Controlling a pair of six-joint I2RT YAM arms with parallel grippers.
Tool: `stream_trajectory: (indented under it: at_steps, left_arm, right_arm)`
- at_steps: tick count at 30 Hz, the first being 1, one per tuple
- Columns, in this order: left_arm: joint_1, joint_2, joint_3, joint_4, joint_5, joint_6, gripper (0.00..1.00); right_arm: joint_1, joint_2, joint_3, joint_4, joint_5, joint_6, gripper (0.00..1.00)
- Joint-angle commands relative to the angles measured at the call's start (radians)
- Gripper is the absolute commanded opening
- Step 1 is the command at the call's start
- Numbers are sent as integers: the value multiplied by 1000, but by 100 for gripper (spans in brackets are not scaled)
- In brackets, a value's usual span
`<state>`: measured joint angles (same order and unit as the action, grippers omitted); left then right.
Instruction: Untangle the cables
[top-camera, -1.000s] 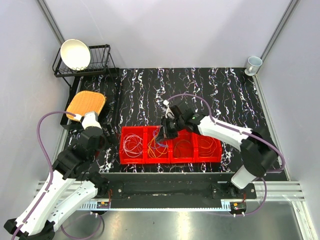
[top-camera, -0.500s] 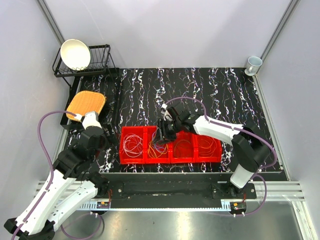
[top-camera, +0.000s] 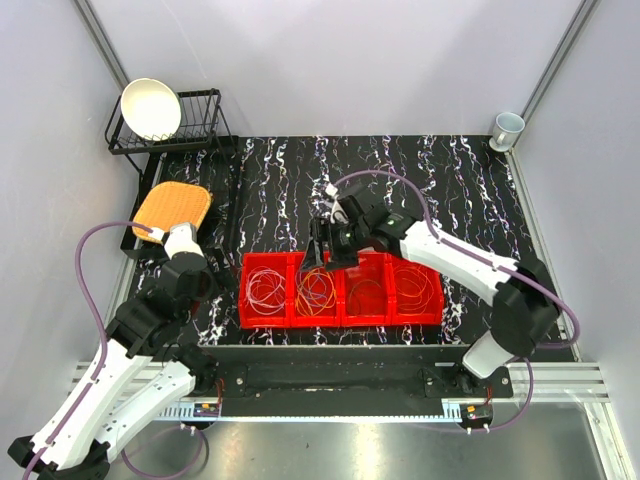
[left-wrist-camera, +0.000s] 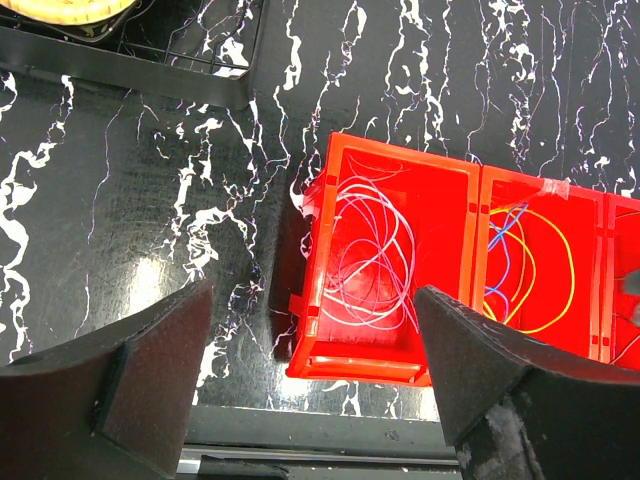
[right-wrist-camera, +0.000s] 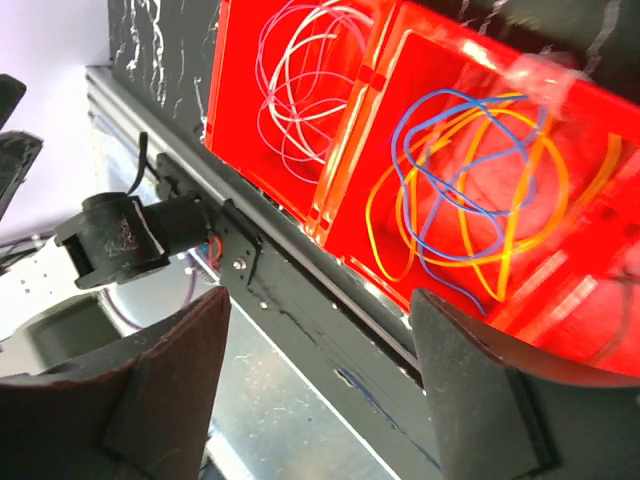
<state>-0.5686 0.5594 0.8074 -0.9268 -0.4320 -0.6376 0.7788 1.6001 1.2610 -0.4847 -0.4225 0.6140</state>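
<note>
1. Bin. We find a red bin (top-camera: 340, 322) with four compartments in a row on the table (top-camera: 450, 190), just ahead of the arm bases.

2. Cables. All cables lie as loose loops inside the compartments. The leftmost compartment holds the white cables (left-wrist-camera: 372, 255). The second holds the blue and yellow cables (right-wrist-camera: 470, 190), which cross each other at several places. The two right compartments also hold loops. They are dark in the third and orange in the fourth.

3. Right gripper. The right gripper (top-camera: 325, 252) hangs above the rear edge of the second compartment. In its wrist view the fingers (right-wrist-camera: 130, 390) stand wide apart. Between them we see the wall that divides the first and second compartments.

4. Left gripper. The left gripper (top-camera: 203, 285) hovers over the table just left of the bin. Its fingers (left-wrist-camera: 110, 380) are also spread wide. Between them we see the near left corner of the bin.

5. Surroundings. A wire rack (top-camera: 205, 125) stands at the back left corner with a bowl (top-camera: 150, 108) leaning in it. An orange basket (top-camera: 172, 210) lies in front of the rack. A cup (top-camera: 507, 128) stands at the back right corner.
</note>
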Motion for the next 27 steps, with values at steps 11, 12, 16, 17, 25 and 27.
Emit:
stream_trajectory:
  at_steps: [11,12,16,17,25,27]
  left_arm:
    - [-2,28,3,31,-1,-14,85]
    - [-2,33,3,31,6,-17,84]
    - [-4,74,3,29,36,-33,60]
    - [-5,85,3,31,50,-34,49]
    - [-160,151,-82,100,142,-213,0]
    - [-236,149,-131,131,124,-255,0]
  right_arm:
    - [8,-252,-119,-203,216,-66,70]
    - [10,-258,-141,-201,161,-62,63]
    - [22,-313,-286,-152,54,-33,26]
    - [27,-324,-307,-146,47,-28,16]
    - [62,-384,-411,-144,5,-33,0]
    - [79,-381,-419,-143,13,-31,0]
